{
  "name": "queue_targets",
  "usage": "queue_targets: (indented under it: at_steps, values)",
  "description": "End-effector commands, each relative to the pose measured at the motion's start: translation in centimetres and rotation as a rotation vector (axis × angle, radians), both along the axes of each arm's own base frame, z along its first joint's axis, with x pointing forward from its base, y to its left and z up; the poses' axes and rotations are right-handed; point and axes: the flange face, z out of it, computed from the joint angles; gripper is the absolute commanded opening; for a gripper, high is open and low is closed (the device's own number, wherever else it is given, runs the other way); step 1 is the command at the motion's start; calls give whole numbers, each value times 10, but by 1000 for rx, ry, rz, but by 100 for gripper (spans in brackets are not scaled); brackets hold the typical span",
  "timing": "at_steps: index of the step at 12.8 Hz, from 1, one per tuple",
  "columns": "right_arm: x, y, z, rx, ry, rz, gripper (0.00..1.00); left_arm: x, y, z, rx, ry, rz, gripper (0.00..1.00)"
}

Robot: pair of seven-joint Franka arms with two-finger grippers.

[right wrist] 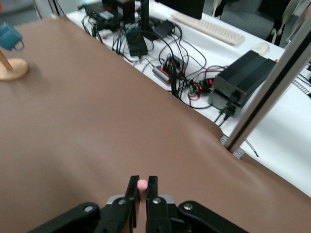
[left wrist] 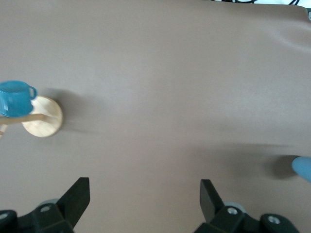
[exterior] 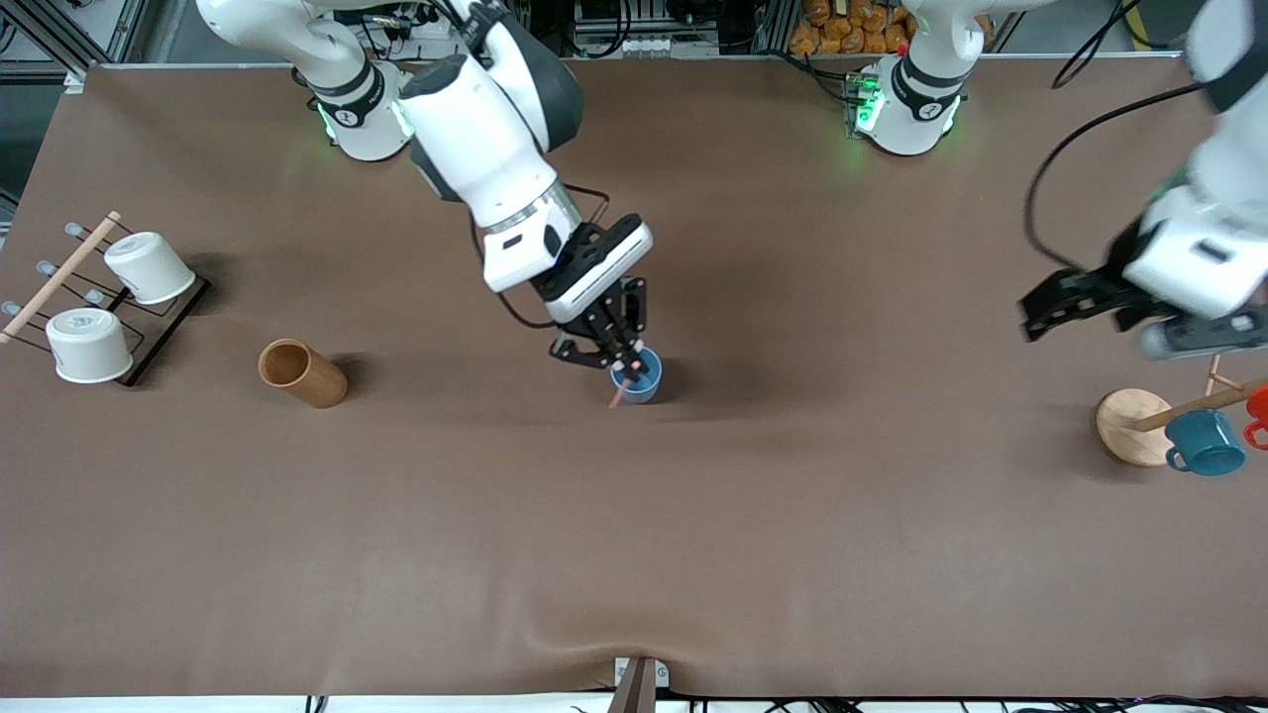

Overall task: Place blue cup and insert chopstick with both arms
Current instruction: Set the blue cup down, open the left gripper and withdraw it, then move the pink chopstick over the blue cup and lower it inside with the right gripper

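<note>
The light-blue cup (exterior: 639, 378) stands upright near the middle of the table. My right gripper (exterior: 627, 364) is over its mouth, shut on the pale-pink chopstick (exterior: 620, 390), which slants down at the cup; whether its lower end is inside the cup I cannot tell. In the right wrist view the stick's pink end (right wrist: 142, 185) shows pinched between the black fingers (right wrist: 132, 189). My left gripper (exterior: 1040, 315) is open and empty, up in the air over the left arm's end of the table. The cup's edge shows in the left wrist view (left wrist: 302, 168), apart from that gripper (left wrist: 146, 194).
A wooden mug rack with a round base (exterior: 1132, 424) holds a teal mug (exterior: 1204, 442) under the left arm. A brown wooden cylinder cup (exterior: 302, 373) stands upright. A black rack with two white cups (exterior: 149, 267) sits at the right arm's end.
</note>
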Motion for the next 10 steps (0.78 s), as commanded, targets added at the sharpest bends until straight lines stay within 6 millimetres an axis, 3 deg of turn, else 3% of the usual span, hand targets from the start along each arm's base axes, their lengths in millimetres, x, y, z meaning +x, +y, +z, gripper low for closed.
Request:
queue_targets:
  at_steps: [1, 2, 4, 10]
  values:
    - [-32, 15, -18, 75, 67, -55, 0, -14, 12, 6, -6, 33, -35, 100]
    - [-42, 22, -25, 78, 93, -57, 0, -16, 12, 5, -4, 39, -41, 100]
    - [-48, 19, -37, 60, 112, -57, 0, -22, 14, 7, 3, 61, -54, 100]
    - [-56, 15, -43, 44, 123, -52, 0, -39, 34, 4, 19, 83, -49, 100]
